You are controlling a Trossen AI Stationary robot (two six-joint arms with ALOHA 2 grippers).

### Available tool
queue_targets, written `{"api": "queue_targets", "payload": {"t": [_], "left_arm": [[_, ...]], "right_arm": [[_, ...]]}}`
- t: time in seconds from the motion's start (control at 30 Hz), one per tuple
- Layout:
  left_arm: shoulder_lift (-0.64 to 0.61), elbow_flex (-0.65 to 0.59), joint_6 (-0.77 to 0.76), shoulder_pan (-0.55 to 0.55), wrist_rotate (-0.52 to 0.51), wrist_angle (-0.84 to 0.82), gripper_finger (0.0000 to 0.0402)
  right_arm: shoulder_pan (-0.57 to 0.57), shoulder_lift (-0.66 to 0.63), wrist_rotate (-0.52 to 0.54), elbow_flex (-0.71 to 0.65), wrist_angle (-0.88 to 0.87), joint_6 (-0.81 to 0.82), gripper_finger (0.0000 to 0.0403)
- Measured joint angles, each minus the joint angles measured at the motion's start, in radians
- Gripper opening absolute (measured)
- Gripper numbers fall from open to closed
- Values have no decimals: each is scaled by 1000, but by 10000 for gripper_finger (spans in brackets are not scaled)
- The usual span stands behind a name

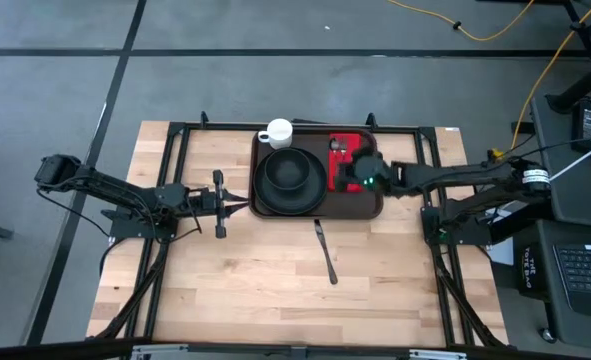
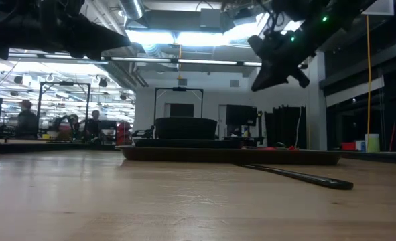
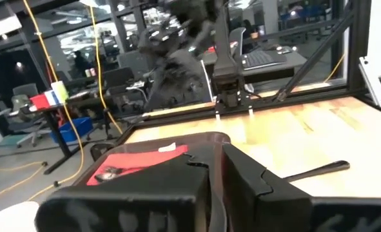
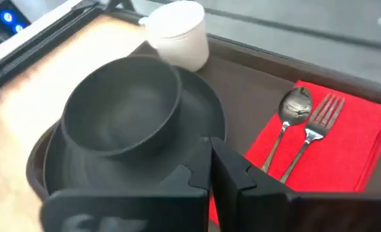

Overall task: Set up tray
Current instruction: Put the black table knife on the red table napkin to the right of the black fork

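High view: tray (image 1: 318,207) sat at the far middle of the table (image 1: 275,290), long axis running left-right, square to the table edges. On it were a black plate (image 1: 291,190) with a bowl (image 1: 291,171) stacked on top at the left, a white cup (image 1: 277,132) at the far left corner, and a red napkin (image 1: 347,143) at the right, likely laid out as a place setting. A knife (image 1: 325,251) lay off the tray on bare wood, near side, pointing roughly near-far; judged the one piece not yet placed. Right gripper (image 1: 353,172) hovered over the tray's right half above the napkin, holding nothing. Left gripper (image 1: 237,205) waited just left of the tray's left rim. Low view: tray showed as a flat dark slab across the middle, bowl rising from it, knife nearer the camera to the right; right gripper hung well above the tray, clear of everything. Left wrist view: left fingers (image 3: 242,177) pressed together, empty, tray and napkin just beyond them. Right wrist view: right fingers (image 4: 232,171) closed, empty, above the plate's edge; a spoon (image 4: 290,119) and fork (image 4: 319,125) lay side by side on the napkin, handles parallel, so cutlery is probably grouped there and the knife likely belongs beside them.
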Motion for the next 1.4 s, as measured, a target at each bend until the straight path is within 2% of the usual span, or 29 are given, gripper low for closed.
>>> {"api": "queue_targets", "payload": {"t": [0.17,0.27,0.33,0.5,0.6,0.77,1.03,1.2,1.4], "left_arm": [[0,0,-11,0,-3,-46,3],[0,0,-11,0,-12,-99,2],[0,0,-15,0,-14,-128,3],[0,0,-45,2,-18,-136,1],[0,0,-44,2,-69,-136,2],[0,0,-21,2,-160,-136,3],[0,0,-71,2,-169,-135,3],[0,0,-123,0,-167,-134,2],[29,37,-135,-3,-99,-136,1]], "right_arm": [[115,2,134,-12,10,-103,15],[145,3,161,-43,59,-165,11],[148,3,139,-78,117,-240,6],[148,3,-55,-171,303,-413,13],[155,1,-142,-197,364,-493,15],[182,0,-157,-202,353,-568,6],[186,0,-198,-202,399,-596,43],[221,0,-292,-171,331,-593,9],[327,0,-169,-80,128,-537,5]]}}
